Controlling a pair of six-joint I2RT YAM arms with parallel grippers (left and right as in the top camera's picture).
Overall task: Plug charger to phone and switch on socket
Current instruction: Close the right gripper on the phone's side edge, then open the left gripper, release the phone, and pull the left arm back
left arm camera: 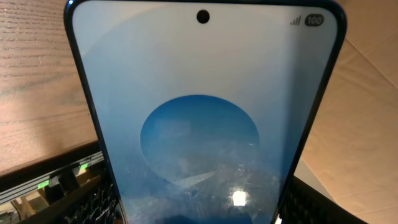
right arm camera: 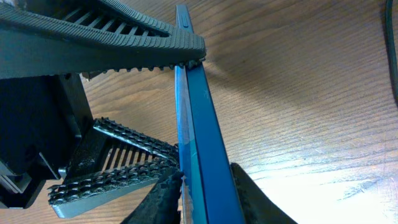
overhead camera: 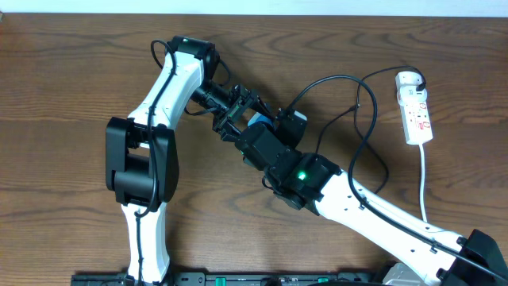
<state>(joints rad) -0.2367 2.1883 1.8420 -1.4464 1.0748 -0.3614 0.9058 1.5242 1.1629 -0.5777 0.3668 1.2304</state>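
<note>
— What's right up close?
— The phone [left arm camera: 205, 124]. Its lit blue screen with a big round shape fills the left wrist view. It's held over the table [overhead camera: 63, 79], about the middle.
— Who has it?
— The left arm. The left hand [overhead camera: 236, 114] is clamped across its width, with a ribbed finger on each side. The right hand [right arm camera: 206, 174] is still closing on it, front and back.
— The socket [overhead camera: 417, 110]?
— Lying flat at the far right, well apart from the phone. The switches are too small to read.
— The charger [overhead camera: 337, 78]?
— A black cable looping from the socket's far end toward the hands. I can't make out its tip.
</note>
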